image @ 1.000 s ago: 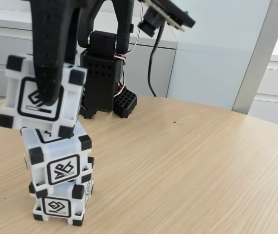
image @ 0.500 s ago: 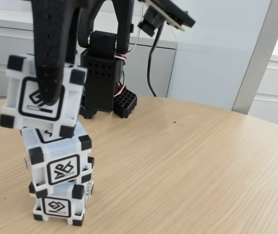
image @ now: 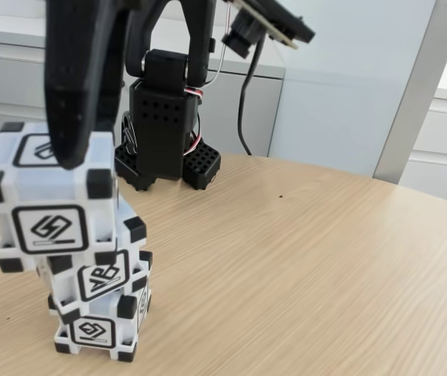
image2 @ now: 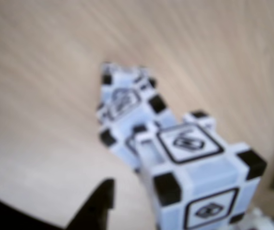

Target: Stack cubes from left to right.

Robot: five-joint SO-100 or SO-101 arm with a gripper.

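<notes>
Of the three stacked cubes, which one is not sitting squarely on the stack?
The top cube. It hangs off to the left of the middle cube in the fixed view, below the hand; the bottom cube sits nearly in line.

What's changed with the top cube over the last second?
The top cube has tipped forward and slid left and down, now hanging off the middle cube. The gripper sits at its top, grip unclear. Middle and bottom cube haven't moved.

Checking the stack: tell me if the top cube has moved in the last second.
Yes. The top cube dropped and shifted left against the middle cube, tipping its top face into view.
</notes>
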